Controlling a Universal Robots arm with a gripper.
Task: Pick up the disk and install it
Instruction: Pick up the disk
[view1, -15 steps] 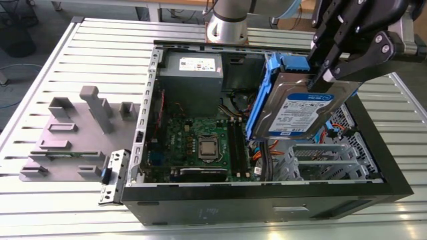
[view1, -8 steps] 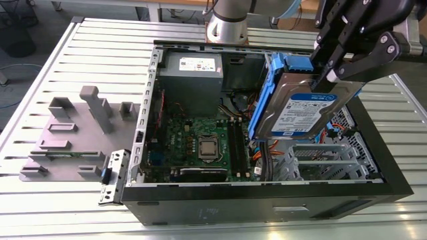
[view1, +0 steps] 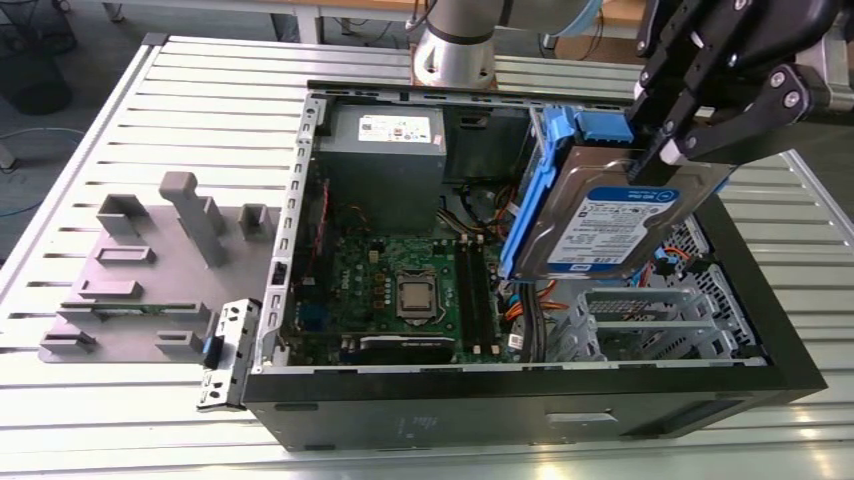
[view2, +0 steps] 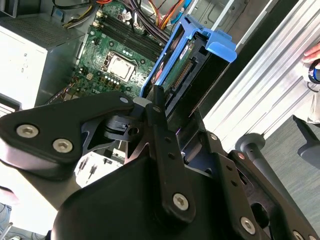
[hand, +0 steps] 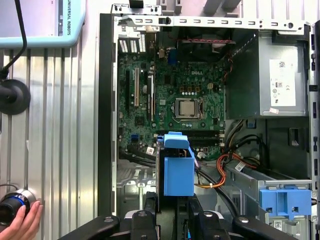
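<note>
The disk (view1: 607, 215) is lifted, not yet installed
The gripper (view1: 670, 148) clamps it above the open computer case (view1: 534, 405)

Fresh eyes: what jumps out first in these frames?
The gripper holds the disk tilted, label outward, above the open computer case, toward the exterior view's right. Inside the case the green motherboard lies exposed, with the grey power supply beside it. In the first wrist view a person's hand is at the slatted table beside the case.
</note>
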